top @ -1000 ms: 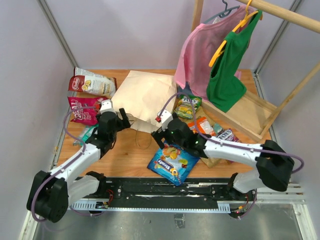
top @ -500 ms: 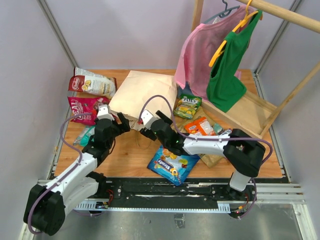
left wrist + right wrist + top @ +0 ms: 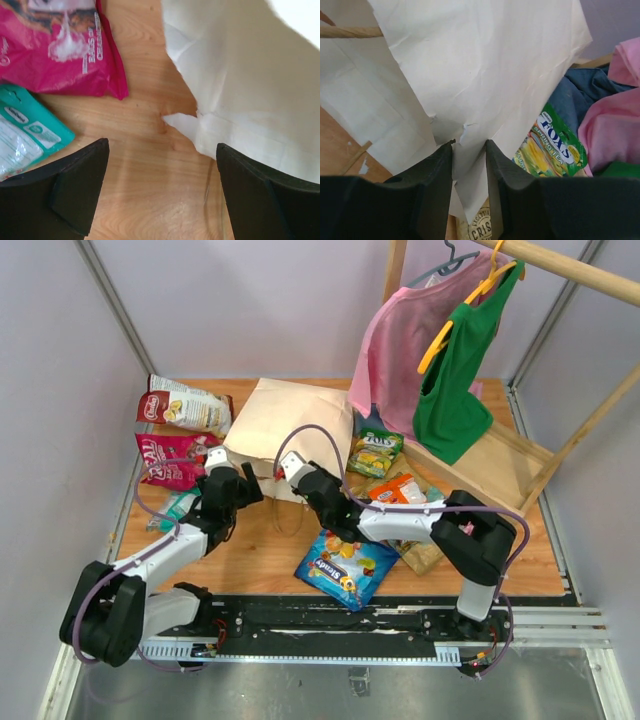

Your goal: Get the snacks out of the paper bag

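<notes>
The paper bag (image 3: 290,425) lies at the back-middle of the wooden table (image 3: 260,540); the right claw (image 3: 468,147) is clamped on a fold of paper at its near edge, the 2 fingers almost together with the paper between them. The left claw (image 3: 162,147) hangs over bare wood just beside the bag's near left corner, fingers wide apart and holding nothing. Snacks lie around the bag: a red-white packet (image 3: 185,407) and a magenta packet (image 3: 170,458) to its left, a green packet (image 3: 375,452) to its right, and a blue packet (image 3: 347,568) in front.
</notes>
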{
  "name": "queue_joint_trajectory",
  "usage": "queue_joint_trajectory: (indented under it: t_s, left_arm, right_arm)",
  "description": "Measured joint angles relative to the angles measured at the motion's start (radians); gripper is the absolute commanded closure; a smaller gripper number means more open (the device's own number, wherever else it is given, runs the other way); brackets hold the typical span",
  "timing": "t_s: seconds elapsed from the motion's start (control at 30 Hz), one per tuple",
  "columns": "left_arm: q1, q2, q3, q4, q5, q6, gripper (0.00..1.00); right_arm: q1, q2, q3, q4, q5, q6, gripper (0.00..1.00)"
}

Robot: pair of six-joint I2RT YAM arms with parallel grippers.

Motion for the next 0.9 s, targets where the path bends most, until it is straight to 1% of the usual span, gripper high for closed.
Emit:
queue_joint_trajectory:
  t_s: [0.17, 0.27, 0.3, 0.4, 0.53, 0.63, 0.8, 0.9]
  left_arm:
    - [0.000, 0.024, 0.068, 0.013, -0.039, 0.018, 0.08]
    - [0.000, 0.009, 0.121, 0.005, -0.040, 0.031, 0.07]
    - [0.000, -0.008, 0.141, -0.007, -0.039, 0.036, 0.07]
    - [0.000, -0.095, 0.206, -0.054, -0.027, 0.053, 0.04]
    - [0.000, -0.227, 0.291, -0.103, -0.022, 0.071, 0.02]
    - [0.000, -0.286, 0.323, -0.126, -0.021, 0.071, 0.02]
    - [0.000, -0.297, 0.397, -0.230, -0.004, 0.071, 0.00]
    - [0.000, -0.271, 0.504, -0.307, 0.006, 0.076, 0.00]
  right_arm:
    - [-0.028, -0.018, 0.006, 0.004, 0.015, -0.023, 0.82]
    - [-0.040, -0.052, 0.024, -0.020, 0.011, -0.026, 0.91]
    - [-0.043, -0.064, 0.043, -0.042, 0.006, -0.025, 0.92]
    - [-0.058, -0.092, 0.126, -0.118, -0.030, -0.013, 0.93]
    - [-0.080, -0.104, 0.293, -0.225, -0.068, 0.018, 0.93]
    - [-0.088, -0.104, 0.420, -0.333, -0.097, 0.064, 0.93]
    - [-0.089, -0.117, 0.597, -0.540, -0.171, 0.194, 0.94]
    - [-0.099, -0.139, 0.677, -0.685, -0.242, 0.282, 0.93]
